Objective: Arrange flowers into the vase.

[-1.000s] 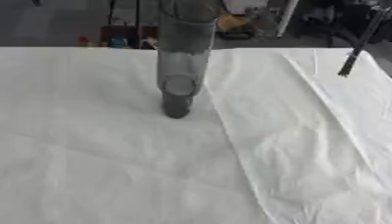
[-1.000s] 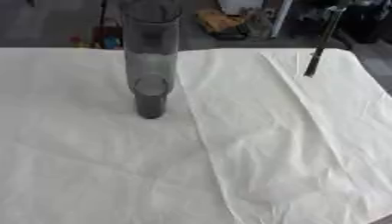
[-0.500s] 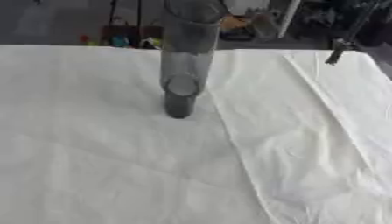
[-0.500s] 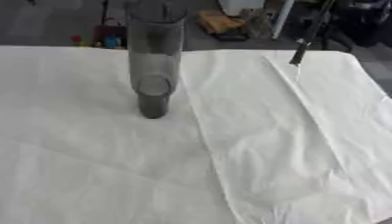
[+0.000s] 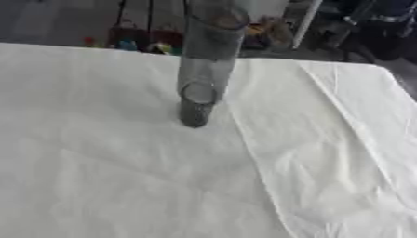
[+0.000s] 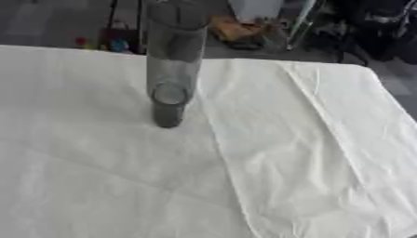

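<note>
Neither of my hands shows in either eye view, so I cannot tell whether my fingers are released, clenched or grasping anything.

The vase [image 5: 204, 69], a tall clear glass cylinder, stands upright a little left of centre in the upper half of the frame. Its dark base rests on the surface [image 5: 106, 176], and its open mouth rises to the top edge of the frame.

A white cloth [image 6: 309, 153] covers the surface, creased, with a long fold running from beside the vase down toward the lower right. No flowers show in the vase or on the cloth.

Beyond the far edge lies a dim floor with blurred coloured clutter.
</note>
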Robot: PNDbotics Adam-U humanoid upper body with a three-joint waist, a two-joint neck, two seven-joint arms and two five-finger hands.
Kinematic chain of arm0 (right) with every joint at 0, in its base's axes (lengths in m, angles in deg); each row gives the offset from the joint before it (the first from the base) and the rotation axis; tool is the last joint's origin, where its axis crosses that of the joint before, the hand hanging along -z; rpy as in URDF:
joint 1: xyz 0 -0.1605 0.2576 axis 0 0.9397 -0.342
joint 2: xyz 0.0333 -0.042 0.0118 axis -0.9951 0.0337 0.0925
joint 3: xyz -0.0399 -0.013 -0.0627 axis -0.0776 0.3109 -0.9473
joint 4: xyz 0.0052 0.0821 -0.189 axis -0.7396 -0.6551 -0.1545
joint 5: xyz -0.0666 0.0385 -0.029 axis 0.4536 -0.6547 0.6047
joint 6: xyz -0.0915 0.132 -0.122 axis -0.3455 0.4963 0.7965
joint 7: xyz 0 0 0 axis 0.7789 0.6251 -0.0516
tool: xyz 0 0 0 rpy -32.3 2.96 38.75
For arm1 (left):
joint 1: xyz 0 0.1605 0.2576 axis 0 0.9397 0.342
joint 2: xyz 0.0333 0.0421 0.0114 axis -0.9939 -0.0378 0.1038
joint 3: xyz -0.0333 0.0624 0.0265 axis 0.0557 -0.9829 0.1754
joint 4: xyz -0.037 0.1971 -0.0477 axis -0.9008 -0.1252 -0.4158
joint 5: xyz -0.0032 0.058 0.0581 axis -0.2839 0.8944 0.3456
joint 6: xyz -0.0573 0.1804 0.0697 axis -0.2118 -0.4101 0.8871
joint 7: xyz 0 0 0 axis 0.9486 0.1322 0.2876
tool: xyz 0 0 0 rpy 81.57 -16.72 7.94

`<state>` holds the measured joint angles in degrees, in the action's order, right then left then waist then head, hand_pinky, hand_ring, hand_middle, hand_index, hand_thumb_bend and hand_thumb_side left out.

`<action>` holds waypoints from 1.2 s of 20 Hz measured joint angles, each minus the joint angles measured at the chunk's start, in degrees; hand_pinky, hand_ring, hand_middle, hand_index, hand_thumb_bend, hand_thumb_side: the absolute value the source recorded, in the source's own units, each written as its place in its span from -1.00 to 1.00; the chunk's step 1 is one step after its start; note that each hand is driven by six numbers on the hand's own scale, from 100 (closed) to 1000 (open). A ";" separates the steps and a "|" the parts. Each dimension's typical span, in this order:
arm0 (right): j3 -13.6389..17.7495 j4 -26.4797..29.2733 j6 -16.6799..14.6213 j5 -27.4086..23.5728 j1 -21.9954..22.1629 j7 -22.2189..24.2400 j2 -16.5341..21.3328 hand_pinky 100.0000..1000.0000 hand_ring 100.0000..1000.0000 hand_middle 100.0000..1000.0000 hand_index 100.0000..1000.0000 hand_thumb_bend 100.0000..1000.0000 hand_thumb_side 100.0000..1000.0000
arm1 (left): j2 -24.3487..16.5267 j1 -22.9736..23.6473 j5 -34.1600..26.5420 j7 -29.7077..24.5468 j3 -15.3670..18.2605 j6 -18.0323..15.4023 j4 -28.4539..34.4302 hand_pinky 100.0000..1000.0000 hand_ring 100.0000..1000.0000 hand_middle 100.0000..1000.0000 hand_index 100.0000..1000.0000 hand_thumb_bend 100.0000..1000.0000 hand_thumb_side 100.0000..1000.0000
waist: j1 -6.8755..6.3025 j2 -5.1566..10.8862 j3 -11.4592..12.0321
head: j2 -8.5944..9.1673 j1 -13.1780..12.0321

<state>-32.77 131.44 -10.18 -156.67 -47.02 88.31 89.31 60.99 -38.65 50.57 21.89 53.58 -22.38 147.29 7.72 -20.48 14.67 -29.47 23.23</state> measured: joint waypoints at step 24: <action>-0.40 -2.73 -9.23 -7.61 -0.87 3.44 2.56 -1.00 -1.00 -1.00 -1.00 -0.29 -0.89 | -0.44 -0.77 0.50 -1.14 -0.92 -0.38 0.00 0.50 0.46 0.66 0.85 -1.00 0.61 | 1.38 -2.33 1.21 | 7.14 8.82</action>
<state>-33.17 128.71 -19.41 -164.27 -47.89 91.75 91.87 60.55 -39.41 51.07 20.75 52.66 -22.75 147.29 9.10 -22.81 15.88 -22.32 32.04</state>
